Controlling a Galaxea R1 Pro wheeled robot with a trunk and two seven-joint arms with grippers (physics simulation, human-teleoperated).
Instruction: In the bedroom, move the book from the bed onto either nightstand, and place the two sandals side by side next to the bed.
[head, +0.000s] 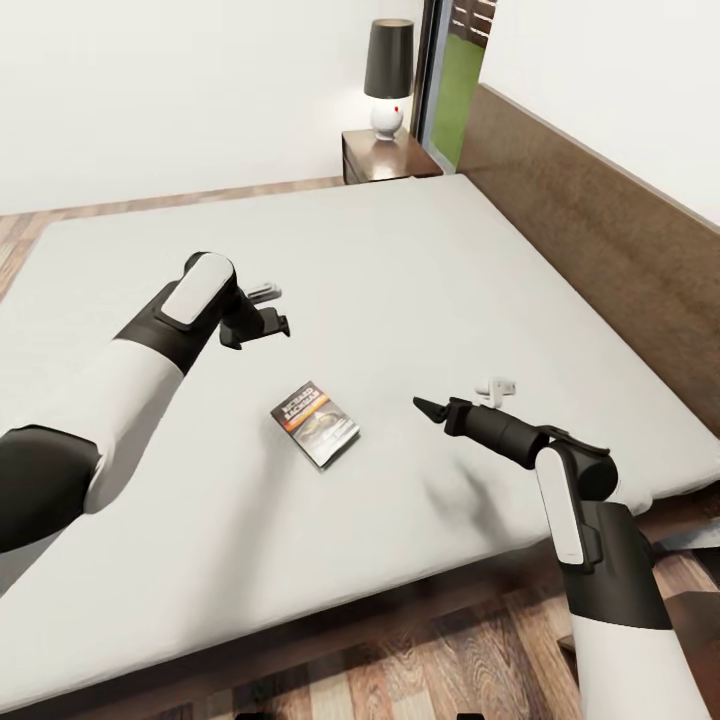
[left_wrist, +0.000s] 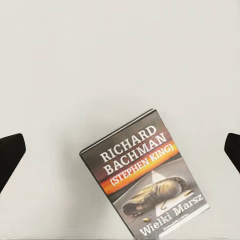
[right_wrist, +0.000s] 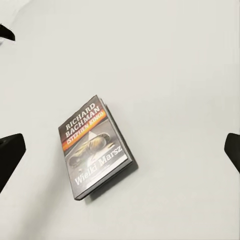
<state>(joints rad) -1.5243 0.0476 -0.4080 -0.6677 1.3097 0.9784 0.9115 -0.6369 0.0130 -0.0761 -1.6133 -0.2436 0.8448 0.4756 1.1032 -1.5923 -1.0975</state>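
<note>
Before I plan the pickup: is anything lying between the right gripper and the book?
No. In the head view only bare mattress of the bed separates the right gripper from the book.

A small, thin paperback book (head: 316, 424) with a dark cover, white title lettering, an orange band and a greyish picture of a worn boot was seen lying flat and closed, cover up, on the plain off-white mattress of the very large bed (head: 400, 260), turned at an angle to the mattress edges and nearer the foot edge than the brown wood headboard. The author names "Richard Bachman (Stephen King)" and the title "Wielki Marsz" could be read on the cover. A low dark-brown wooden nightstand (head: 372, 160) with a glossy top was seen beyond the far side of the bed, beside the headboard.
</note>
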